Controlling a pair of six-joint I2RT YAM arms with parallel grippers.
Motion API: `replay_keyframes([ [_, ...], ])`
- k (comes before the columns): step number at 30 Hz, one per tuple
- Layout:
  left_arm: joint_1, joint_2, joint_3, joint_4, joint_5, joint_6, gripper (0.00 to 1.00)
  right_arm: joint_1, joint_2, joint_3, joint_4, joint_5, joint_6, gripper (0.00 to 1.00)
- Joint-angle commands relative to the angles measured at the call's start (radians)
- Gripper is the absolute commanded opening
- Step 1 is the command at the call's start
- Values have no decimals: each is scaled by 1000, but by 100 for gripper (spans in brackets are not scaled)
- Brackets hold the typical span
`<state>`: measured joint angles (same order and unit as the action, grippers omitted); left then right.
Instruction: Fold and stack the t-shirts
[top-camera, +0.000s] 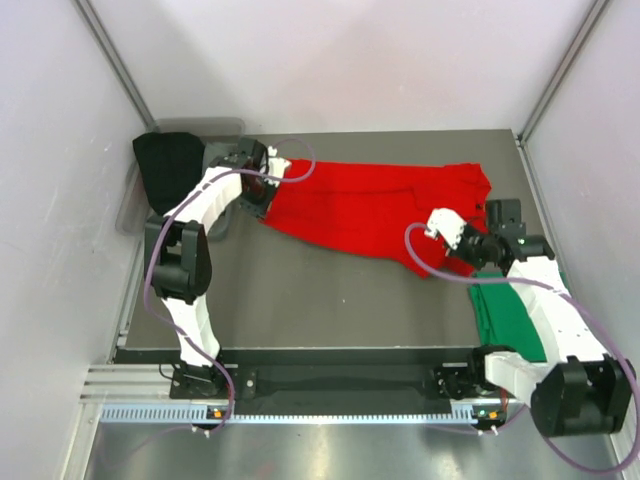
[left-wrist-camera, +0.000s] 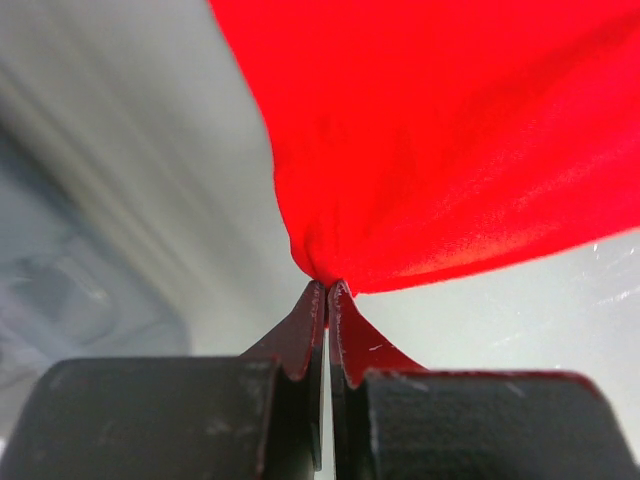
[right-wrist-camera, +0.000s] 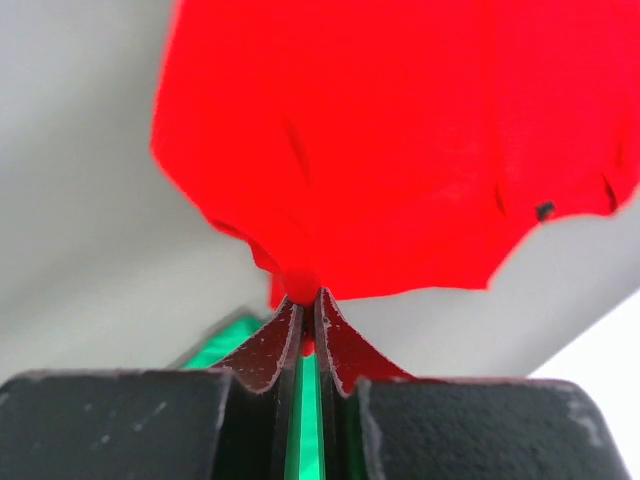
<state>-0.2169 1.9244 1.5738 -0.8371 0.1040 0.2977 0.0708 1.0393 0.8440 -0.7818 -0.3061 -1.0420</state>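
The red t-shirt (top-camera: 375, 205) hangs stretched across the back of the table between both grippers. My left gripper (top-camera: 262, 183) is shut on its left edge; in the left wrist view the red cloth (left-wrist-camera: 450, 140) fans out from the pinched tips (left-wrist-camera: 327, 288). My right gripper (top-camera: 477, 250) is shut on the shirt's right end; in the right wrist view the red cloth (right-wrist-camera: 400, 150) spreads from the tips (right-wrist-camera: 308, 296). The green t-shirt (top-camera: 510, 315) lies folded at the right edge of the table, below the right gripper, and shows as green (right-wrist-camera: 228, 340) under the jaws.
A dark cloth (top-camera: 170, 170) lies in a clear bin (top-camera: 130, 205) at the back left, off the dark table (top-camera: 330, 300). White enclosure walls stand on the left, right and back. The arm bases sit on the rail (top-camera: 330, 385) at the near edge.
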Motion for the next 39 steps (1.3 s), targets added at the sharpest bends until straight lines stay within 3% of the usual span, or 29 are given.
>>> replay_keyframes([
  [1, 2, -18, 87, -22, -27, 35, 0, -46, 48, 93, 127, -2, 78, 2],
  [18, 2, 366, 572, -28, -4, 34, 0, -105, 565, 473, 407, 119, 333, 2],
  [24, 2, 397, 604, -5, 0, 31, 0, -105, 745, 674, 403, 142, 346, 2],
  [37, 2, 415, 618, 12, -23, 11, 0, -101, 923, 828, 412, 170, 379, 3],
  [39, 2, 417, 621, 26, -49, -12, 2, -100, 944, 846, 423, 180, 399, 11],
])
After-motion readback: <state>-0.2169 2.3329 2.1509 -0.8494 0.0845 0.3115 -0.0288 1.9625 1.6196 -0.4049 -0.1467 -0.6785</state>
